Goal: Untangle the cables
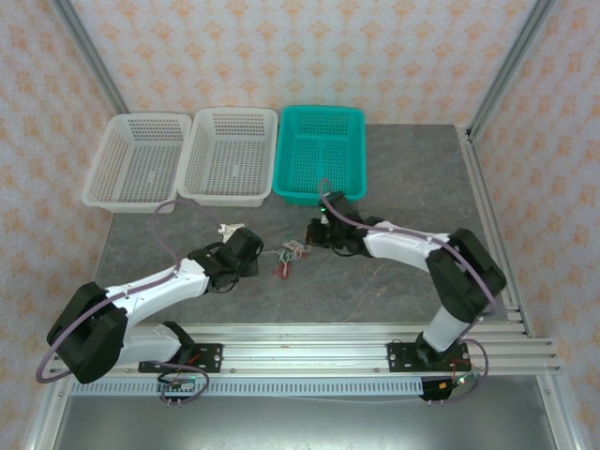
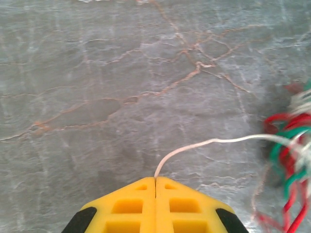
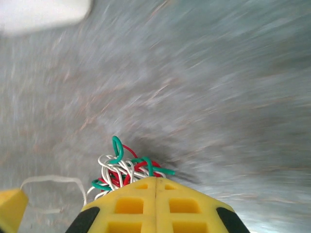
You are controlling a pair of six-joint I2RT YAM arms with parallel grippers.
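- Step in hand, likely: freeing one wire; left claw point(image 2: 155, 179) pressed together on white strand point(image 2: 209, 142), which runs right of its tips into the cables point(image 2: 290, 138)
- Right claw point(image 3: 155, 179) pinches the cables at its tips
- Next calls for drawing the claws apart gently

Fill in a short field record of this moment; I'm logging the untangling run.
surface: grey marbled tabletop
cables: tangle of thin red, white and green wires, between the two tools
left tool: shut on a single white wire that runs to the tangle
right tool: shut, tangle wires bunched at its tips, apparently pinched
baskets: two white perforated plastic baskets and a teal perforated plastic basket along the far edge, apart from the wires
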